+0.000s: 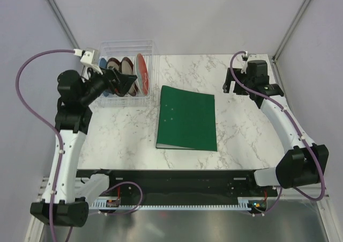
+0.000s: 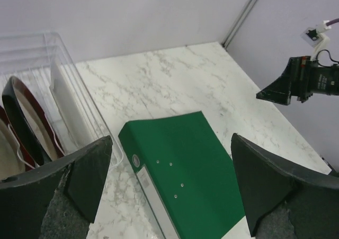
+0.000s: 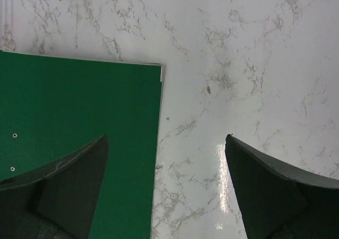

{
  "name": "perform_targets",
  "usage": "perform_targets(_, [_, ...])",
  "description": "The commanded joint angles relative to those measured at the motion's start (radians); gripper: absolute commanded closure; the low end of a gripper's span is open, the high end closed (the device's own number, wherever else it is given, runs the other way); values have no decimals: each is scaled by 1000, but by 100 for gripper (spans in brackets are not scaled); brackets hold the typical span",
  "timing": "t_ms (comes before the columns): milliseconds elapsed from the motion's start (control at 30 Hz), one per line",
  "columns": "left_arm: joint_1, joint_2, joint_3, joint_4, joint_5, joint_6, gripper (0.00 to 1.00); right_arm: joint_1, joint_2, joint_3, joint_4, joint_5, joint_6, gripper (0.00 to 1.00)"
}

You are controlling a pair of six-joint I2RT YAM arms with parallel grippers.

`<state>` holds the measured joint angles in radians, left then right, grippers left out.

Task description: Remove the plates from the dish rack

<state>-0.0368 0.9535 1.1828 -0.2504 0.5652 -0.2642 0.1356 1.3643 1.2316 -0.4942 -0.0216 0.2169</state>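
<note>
Top: clear plastic slotted dish rack (image 1: pixel 128 42) at white marble table's (image 1: pixel 241 134) 11 o'clock, small round plates (image 1: pixel 141 70) upright inside. Left gripper (image 1: pixel 130 83) close at their 6 o'clock edge. Flat green binder (image 1: pixel 187 118) centre, right gripper (image 1: pixel 232 84) at 2 o'clock.
Left wrist: jaws wide, empty.
Right wrist: jaws wide, empty, above binder corner.

No readable text on my feeds in any of the three views. The closest thing is the white spine label (image 2: pixel 151 194) on the green binder (image 2: pixel 190 159), and it looks blank from the left wrist camera. No brands, numbers or signs that I can make out.
</note>
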Motion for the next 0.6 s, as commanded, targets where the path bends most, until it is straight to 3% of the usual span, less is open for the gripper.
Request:
perform_targets(0, [-6,135,103,-43,-83,-72,0,4,35,63,-69,11,-11,2])
perform_targets(233, [-26,367,297,-72,-154,-153,0,6,65,112,-80,103,-7,2])
perform_targets(367, [-26,526,469,-89,-19,-127,0,5,74,114,-79,117,-10,2])
perform_targets(567, [-31,749,638,-95,-5,-187,0,4,68,97,-67,129,-7,2])
